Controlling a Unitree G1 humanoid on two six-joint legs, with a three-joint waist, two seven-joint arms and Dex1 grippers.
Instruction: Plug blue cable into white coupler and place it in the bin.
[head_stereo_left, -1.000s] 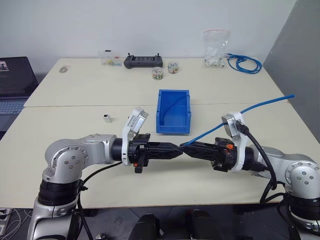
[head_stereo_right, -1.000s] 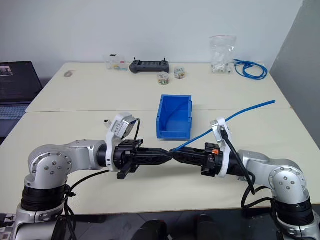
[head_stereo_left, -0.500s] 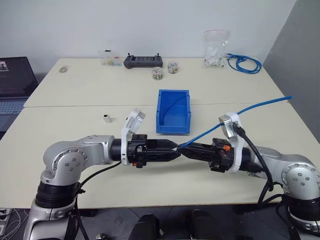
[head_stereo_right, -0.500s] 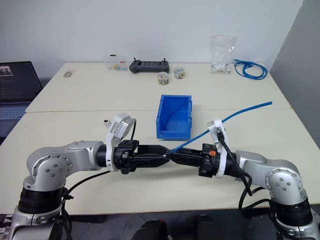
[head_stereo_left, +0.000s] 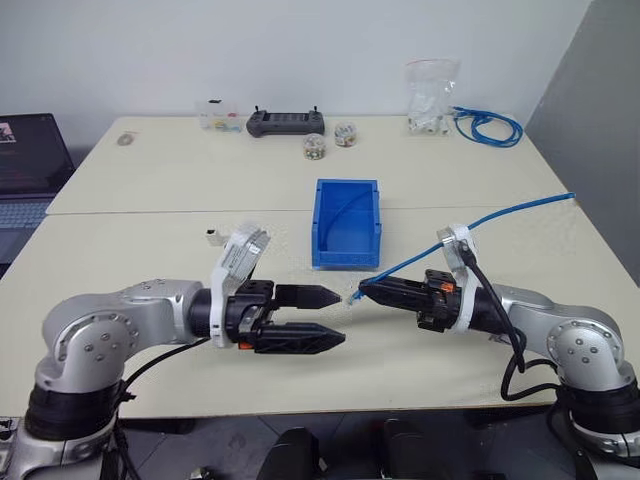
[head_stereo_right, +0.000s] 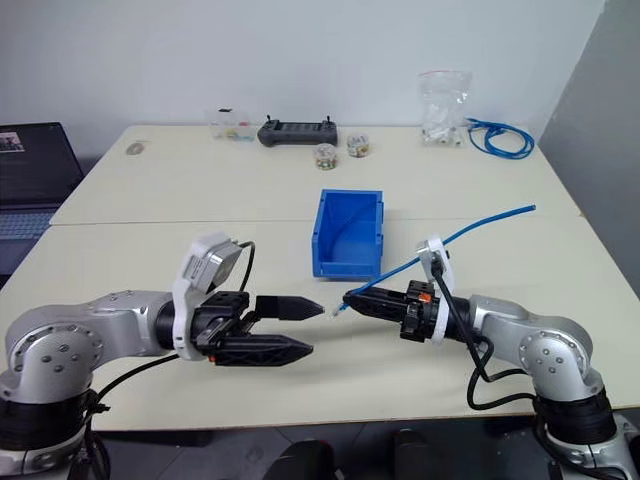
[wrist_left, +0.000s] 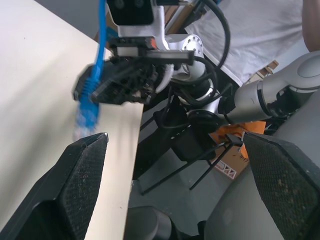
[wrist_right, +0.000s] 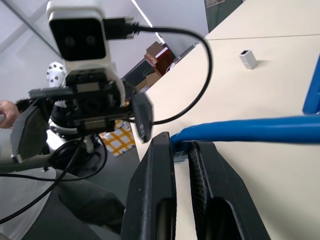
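The blue cable (head_stereo_left: 470, 227) runs in the air from the table's right edge down to my right gripper (head_stereo_left: 362, 291), which is shut on it just behind its plug (head_stereo_left: 352, 297). The right wrist view shows the cable (wrist_right: 240, 131) pinched between the two fingers (wrist_right: 160, 190). My left gripper (head_stereo_left: 343, 317) is open just left of the plug, one finger above the other, nothing between them. The white coupler (head_stereo_left: 212, 236) sits on the table behind my left wrist, apart from both grippers. The blue bin (head_stereo_left: 345, 255) stands mid-table beyond the grippers.
Along the far edge lie a black controller (head_stereo_left: 286, 122), two small round containers (head_stereo_left: 315, 147), a clear box (head_stereo_left: 220, 117), a plastic bag (head_stereo_left: 432, 95) and a coiled blue cable bundle (head_stereo_left: 490, 127). A laptop (head_stereo_left: 25, 170) stands at the left. A person (wrist_left: 270, 30) is nearby.
My left gripper has opened, let go of the cable's tip and drawn back to the left. The right gripper still grips the cable, and its tip has come a little leftward.
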